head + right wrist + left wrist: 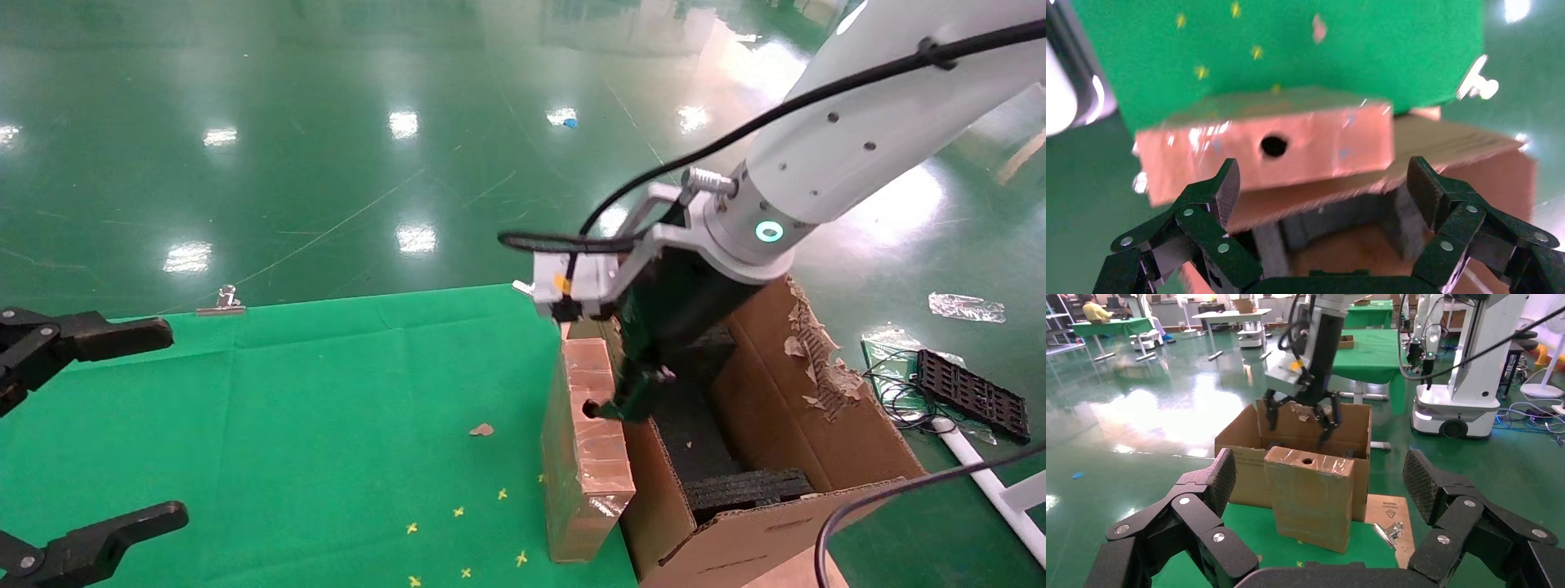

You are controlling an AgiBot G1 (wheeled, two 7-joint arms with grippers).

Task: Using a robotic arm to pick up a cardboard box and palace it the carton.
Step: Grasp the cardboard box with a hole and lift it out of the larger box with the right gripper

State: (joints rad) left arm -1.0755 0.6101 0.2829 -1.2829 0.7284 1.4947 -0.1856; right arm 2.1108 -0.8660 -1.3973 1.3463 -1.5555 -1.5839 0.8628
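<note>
The cardboard box [582,445] stands on its narrow edge on the green bench [310,425], leaning against the outer wall of the carton [760,539]. Its glossy taped top face, with 1 round hole in it, points upward.

The robotic arm [850,139], the robot's right, reaches down from the upper right over the carton's near wall. Its right pincer [645,392] hangs above the carton's opening, just beside the top of the cardboard box. The fingers [1206,199] are spread wide apart and hold nothing; in the right wrist view the box's holed face lies beyond them, not between them. The left wrist view shows the same pincer [1300,413] open above the carton's rim.

The carton sits at the bench's right edge, flaps upright, with a torn ragged inner edge on its far side and black foam blocks [748,488] lining the inside.

The left pincer [90,425] is parked high at the left edge of the bench, its fingers [1199,502] wide apart and empty, well away from the box.

A metal clip [221,302] lies at the bench's far edge, and small yellow marks [458,512] dot the cloth near the box.
</note>
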